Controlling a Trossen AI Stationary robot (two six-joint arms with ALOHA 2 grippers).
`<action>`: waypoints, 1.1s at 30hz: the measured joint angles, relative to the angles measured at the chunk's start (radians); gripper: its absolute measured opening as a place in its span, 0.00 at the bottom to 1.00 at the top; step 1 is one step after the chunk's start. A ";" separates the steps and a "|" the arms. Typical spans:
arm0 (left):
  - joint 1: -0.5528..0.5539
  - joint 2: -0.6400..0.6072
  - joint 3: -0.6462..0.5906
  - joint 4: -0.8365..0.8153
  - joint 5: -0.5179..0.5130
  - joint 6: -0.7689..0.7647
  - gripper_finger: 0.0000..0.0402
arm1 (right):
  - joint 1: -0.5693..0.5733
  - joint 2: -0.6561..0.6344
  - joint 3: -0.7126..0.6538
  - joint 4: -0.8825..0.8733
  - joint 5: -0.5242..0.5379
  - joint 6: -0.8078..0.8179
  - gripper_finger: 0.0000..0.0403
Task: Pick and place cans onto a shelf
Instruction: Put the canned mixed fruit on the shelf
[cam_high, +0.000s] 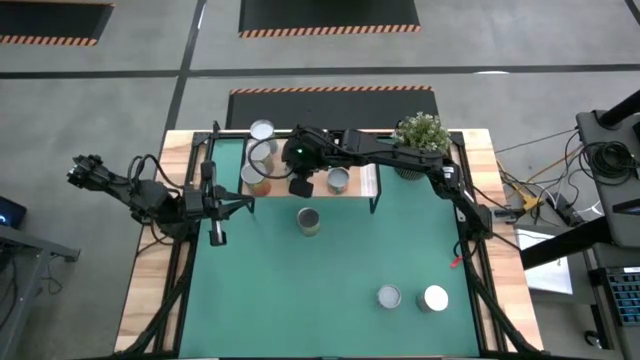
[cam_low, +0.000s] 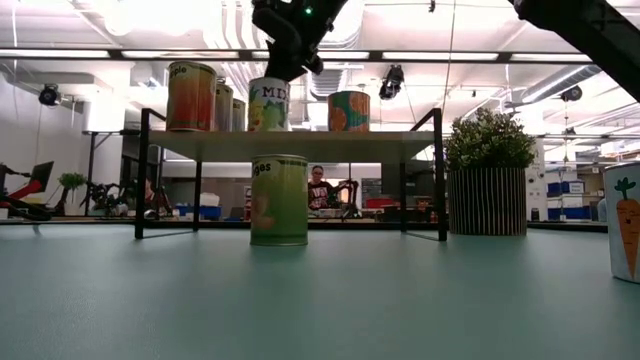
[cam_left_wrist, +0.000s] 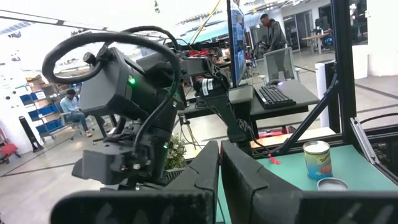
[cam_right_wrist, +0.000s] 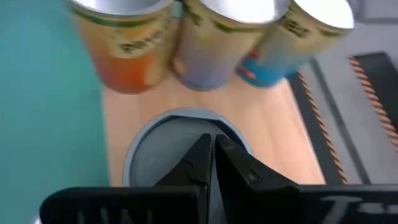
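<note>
The shelf (cam_high: 355, 190) (cam_low: 300, 146) stands at the mat's far side and carries several cans: three in a cluster at its left end (cam_right_wrist: 121, 43) (cam_right_wrist: 217, 37) (cam_right_wrist: 298, 37) and one toward its right (cam_high: 338, 180). My right gripper (cam_right_wrist: 210, 155) (cam_low: 290, 68) is shut and slants down just over the silvery top of another can (cam_right_wrist: 155, 140) (cam_low: 268, 105) that stands upright on the board. One more can (cam_high: 309, 220) (cam_low: 278, 200) stands on the mat in front of the shelf. My left gripper (cam_high: 245, 205) (cam_left_wrist: 219, 171) waits shut at the mat's left side. My right gripper's shut fingertips (cam_right_wrist: 199, 152) point slanting down at the round top of the can (cam_right_wrist: 155, 140) on the shelf. Whether they touch that top I cannot tell. The can stands upright on the board.
Two more cans (cam_high: 388, 297) (cam_high: 434, 298) stand on the green mat (cam_high: 330, 280) near its front right. A potted plant (cam_high: 420, 135) (cam_low: 487, 175) stands at the far right beside the shelf. People sit in the room beyond the table.
</note>
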 joint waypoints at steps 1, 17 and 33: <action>0.000 0.000 0.000 0.000 0.000 0.000 0.00 | 0.000 0.000 0.000 -0.003 0.024 0.015 0.03; 0.000 0.000 0.000 0.000 0.000 0.000 0.00 | 0.004 -0.054 0.008 -0.085 0.070 0.168 0.03; 0.000 0.006 0.000 -0.001 0.000 -0.010 0.00 | -0.015 -0.062 0.002 -0.173 0.070 0.179 0.03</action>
